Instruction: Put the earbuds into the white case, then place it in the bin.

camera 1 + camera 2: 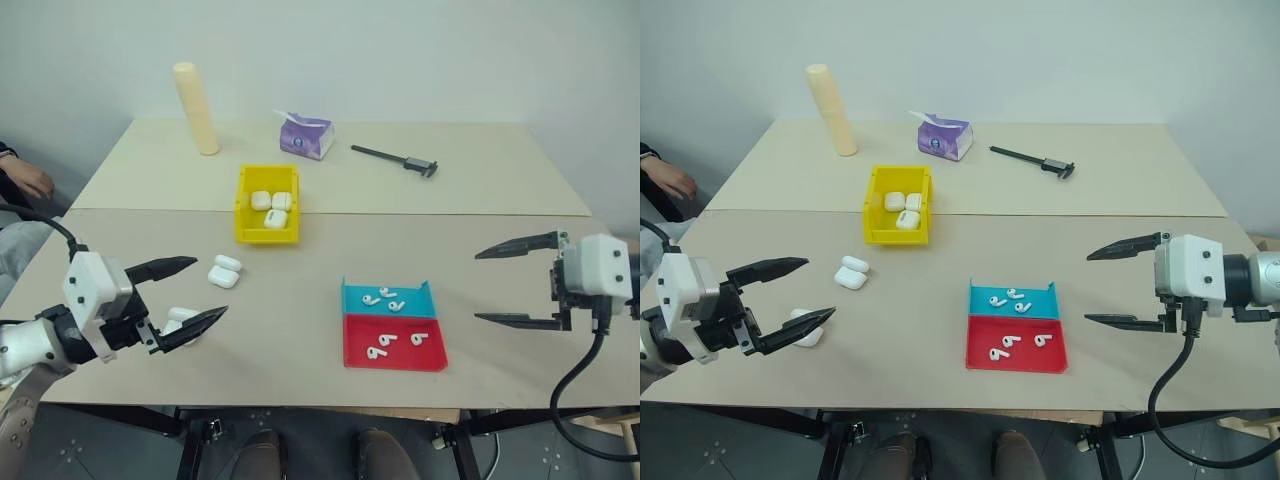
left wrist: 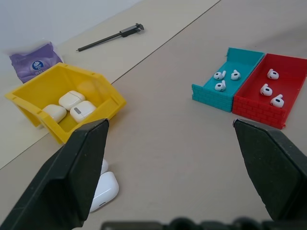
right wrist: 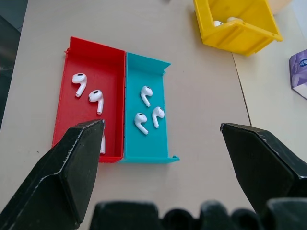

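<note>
Hovering above table, both grippers spread wide, nothing held: left gripper (image 1: 185, 292) at lower left of head view, right gripper (image 1: 515, 283) at right edge.
Earbuds (image 1: 385, 298) lie loose in teal tray (image 1: 430, 301) and red tray (image 1: 436, 359), lower centre.
White cases lie on bare table left of centre, below bin (image 1: 243, 205), which holds three cases.
Judgement: earbuds light, glossy, slippery, rigid; pinch across stem.
Case smooth, rounded; likely slips, so grip flat sides.
</note>
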{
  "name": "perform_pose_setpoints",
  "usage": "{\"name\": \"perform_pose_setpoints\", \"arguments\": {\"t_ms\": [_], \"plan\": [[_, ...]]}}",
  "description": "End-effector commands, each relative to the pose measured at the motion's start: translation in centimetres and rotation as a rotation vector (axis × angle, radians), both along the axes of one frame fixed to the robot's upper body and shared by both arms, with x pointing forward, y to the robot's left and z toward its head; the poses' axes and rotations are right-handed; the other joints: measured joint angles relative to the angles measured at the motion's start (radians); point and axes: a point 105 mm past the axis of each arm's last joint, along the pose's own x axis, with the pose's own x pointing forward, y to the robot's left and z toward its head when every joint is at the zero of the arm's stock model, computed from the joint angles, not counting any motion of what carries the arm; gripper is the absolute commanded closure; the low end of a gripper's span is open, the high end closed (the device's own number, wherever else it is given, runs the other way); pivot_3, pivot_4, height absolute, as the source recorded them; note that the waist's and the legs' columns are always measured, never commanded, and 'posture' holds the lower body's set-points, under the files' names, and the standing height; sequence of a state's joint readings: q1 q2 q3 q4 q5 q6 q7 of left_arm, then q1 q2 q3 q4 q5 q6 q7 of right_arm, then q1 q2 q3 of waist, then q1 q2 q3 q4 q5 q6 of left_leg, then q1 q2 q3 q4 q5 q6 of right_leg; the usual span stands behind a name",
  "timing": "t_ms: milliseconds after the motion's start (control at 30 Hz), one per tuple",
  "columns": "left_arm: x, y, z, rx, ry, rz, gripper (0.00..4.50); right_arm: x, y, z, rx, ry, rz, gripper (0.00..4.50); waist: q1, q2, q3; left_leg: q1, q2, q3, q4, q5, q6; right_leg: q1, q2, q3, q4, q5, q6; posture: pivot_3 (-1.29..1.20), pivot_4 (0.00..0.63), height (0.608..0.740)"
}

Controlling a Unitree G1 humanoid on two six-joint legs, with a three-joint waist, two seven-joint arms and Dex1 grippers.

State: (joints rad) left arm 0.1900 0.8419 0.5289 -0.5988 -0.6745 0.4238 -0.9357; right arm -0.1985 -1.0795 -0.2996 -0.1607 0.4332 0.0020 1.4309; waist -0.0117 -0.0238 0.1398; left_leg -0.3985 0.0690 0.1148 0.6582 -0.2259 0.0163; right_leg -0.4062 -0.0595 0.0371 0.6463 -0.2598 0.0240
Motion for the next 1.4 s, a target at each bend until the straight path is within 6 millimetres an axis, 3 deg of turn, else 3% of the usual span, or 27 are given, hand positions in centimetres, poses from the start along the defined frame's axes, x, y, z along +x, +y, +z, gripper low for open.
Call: {"name": "perform_pose_setpoints", "arguments": {"t_ms": [33, 433, 667, 767, 867, 1067, 1233, 1400], "plan": [[-0.2, -0.3, 1.0, 0.026, -0.041, -0.002, 0.0, -0.2, 0.0, 0.9, -0.017, -0.047, 0.006, 0.01, 0.0, 0.0, 0.0, 0.0, 0.0, 0.0, 0.0, 0.0, 0.0, 0.0, 0.0, 0.0, 0.0, 0.0, 0.0, 0.0, 0.15, 0.74], [-0.1, -1.0, 0.9, 0.051, 0.019, 0.187, 0.0, 0.3, -0.1, 0.3, -0.019, -0.037, -0.014, 0.01, 0.0, 0.0, 0.0, 0.0, 0.0, -0.002, 0.0, 0.0, 0.0, 0.0, 0.0, 0.001, 0.0, 0.0, 0.0, 0.0, 0.15, 0.74], [1.9, 0.8, -0.9, 0.072, 0.297, 0.517, 0.0, 0.8, 0.0, -0.1, -0.027, -0.027, -0.044, 0.01, 0.003, 0.0, 0.0, 0.002, 0.0, -0.002, 0.0, 0.0, 0.0, 0.001, 0.0, 0.001, 0.001, 0.0, 0.0, 0.0, 0.15, 0.74], [1.9, 1.1, -2.4, 0.138, 0.466, 0.569, 0.0, 0.8, 0.1, -0.7, -0.038, -0.012, -0.055, 0.01, 0.005, -0.003, 0.002, 0.002, -0.001, -0.003, 0.0, 0.0, 0.0, 0.002, 0.0, 0.001, 0.0, 0.0, 0.001, 0.0, 0.15, 0.74], [2.8, 2.5, -2.7, 0.163, 0.528, 0.673, 0.0, 1.0, 0.3, -1.4, -0.049, 0.0, -0.065, 0.01, 0.003, -0.004, 0.002, 0.002, -0.001, -0.003, -0.001, 0.0, 0.0, 0.001, 0.0, 0.002, 0.0, -0.001, 0.002, 0.0, 0.15, 0.74], [1.5, 3.4, -2.9, 0.161, 0.773, 0.735, 0.0, 0.8, 0.6, -2.3, -0.052, 0.035, -0.065, 0.01, -0.002, -0.008, 0.005, 0.004, 0.002, -0.004, -0.003, 0.0, -0.001, 0.0, -0.002, 0.004, 0.002, 0.0, 0.0, 0.0, 0.15, 0.74], [0.8, 3.5, -3.9, 0.254, 0.836, 0.768, 0.0, 0.5, 1.0, -3.2, -0.042, 0.066, -0.068, 0.01, 0.011, -0.007, 0.005, 0.008, -0.004, 0.0, -0.008, 0.0, -0.002, 0.002, -0.008, 0.003, 0.001, -0.001, -0.001, 0.0, 0.15, 0.74], [1.5, 3.3, -5.0, 0.248, 0.883, 0.766, 0.0, 0.1, 1.0, -3.9, -0.042, 0.086, -0.089, 0.01, 0.022, -0.008, 0.006, 0.008, -0.004, 0.002, -0.008, 0.001, -0.003, 0.002, -0.003, 0.004, 0.0, -0.002, -0.001, 0.0, 0.15, 0.74]]}}
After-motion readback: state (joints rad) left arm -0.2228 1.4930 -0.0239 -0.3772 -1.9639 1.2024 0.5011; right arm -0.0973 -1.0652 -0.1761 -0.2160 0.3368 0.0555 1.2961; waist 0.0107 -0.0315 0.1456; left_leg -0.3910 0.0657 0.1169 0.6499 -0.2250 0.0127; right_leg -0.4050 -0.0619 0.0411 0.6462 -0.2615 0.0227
